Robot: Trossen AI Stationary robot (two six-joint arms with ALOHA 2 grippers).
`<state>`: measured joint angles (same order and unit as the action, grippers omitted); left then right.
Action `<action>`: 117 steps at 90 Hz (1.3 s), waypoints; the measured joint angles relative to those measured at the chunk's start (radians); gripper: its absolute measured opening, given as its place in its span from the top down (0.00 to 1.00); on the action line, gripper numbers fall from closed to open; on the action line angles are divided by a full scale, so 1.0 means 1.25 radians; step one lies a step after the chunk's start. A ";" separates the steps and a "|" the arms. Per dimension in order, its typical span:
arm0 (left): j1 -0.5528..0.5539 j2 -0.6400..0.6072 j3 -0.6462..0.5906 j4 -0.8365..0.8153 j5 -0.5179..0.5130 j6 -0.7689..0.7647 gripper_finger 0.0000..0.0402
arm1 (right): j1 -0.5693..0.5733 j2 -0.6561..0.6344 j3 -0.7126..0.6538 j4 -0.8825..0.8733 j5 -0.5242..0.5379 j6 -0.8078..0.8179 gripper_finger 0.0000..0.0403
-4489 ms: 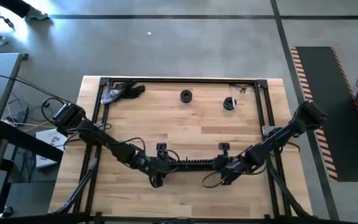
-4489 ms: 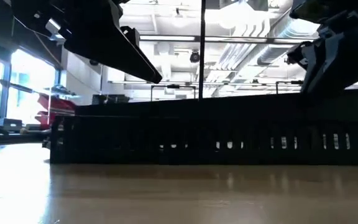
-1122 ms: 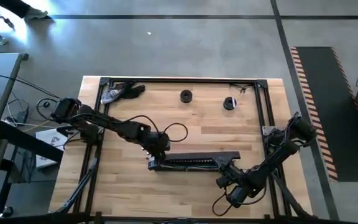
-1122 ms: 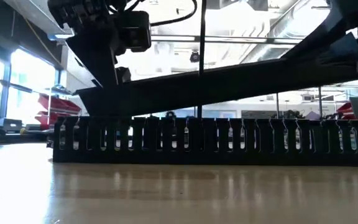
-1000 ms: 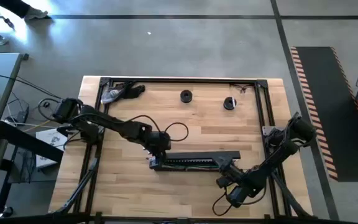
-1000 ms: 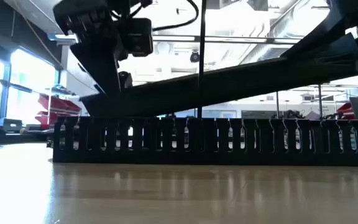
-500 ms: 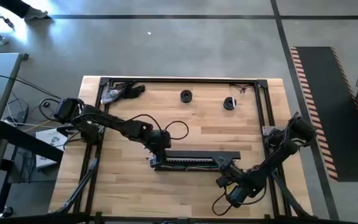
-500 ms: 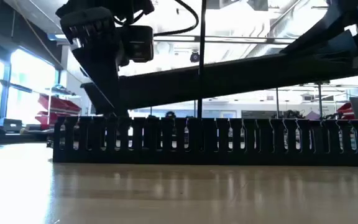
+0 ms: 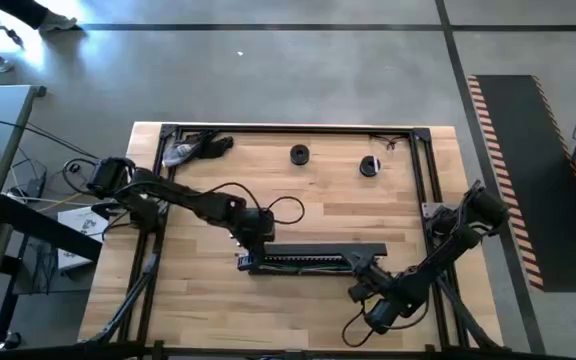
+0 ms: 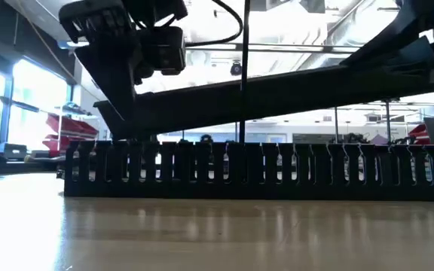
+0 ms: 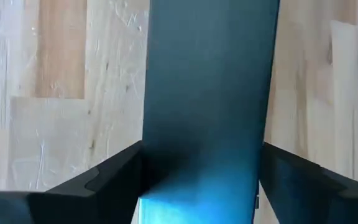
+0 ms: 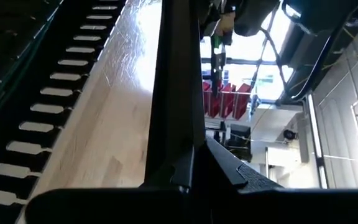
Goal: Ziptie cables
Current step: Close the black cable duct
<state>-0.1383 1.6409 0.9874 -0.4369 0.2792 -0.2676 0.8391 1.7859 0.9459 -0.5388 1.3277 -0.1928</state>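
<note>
Two end effectors lifting the channel lid.
Left end effector (image 9: 251,243) and right end effector (image 9: 361,266), both clamped on the black lid (image 9: 330,248), bare the cables (image 9: 303,259) in the channel (image 10: 239,172) at lower centre; next, set the lid aside.

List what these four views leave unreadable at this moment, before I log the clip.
- Cables: high view shows only faint pale streaks inside the slotted channel; too thin to count.
- Zip tie: none visible in any view.
- Left gripper: wrist view filled by the flat black lid between its fingers.
- Right gripper: its arm covers the fingers from above; wrist view shows the lid's edge held between them.
</note>
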 joint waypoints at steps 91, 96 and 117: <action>-0.061 -0.002 0.042 -0.065 -0.109 -0.006 0.52 | 0.014 -0.093 0.032 -0.061 -0.280 0.225 0.54; -0.081 -0.002 0.059 -0.083 -0.150 0.001 0.52 | 0.019 -0.113 0.036 -0.067 -0.283 0.226 0.51; -0.174 -0.003 0.106 -0.100 -0.334 0.015 0.52 | 0.023 -0.218 0.041 -0.102 -0.395 0.335 0.43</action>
<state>-0.3555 1.6375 1.1203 -0.5619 -0.1379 -0.2483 0.8683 1.5131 0.9966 -0.6657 0.8346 0.2259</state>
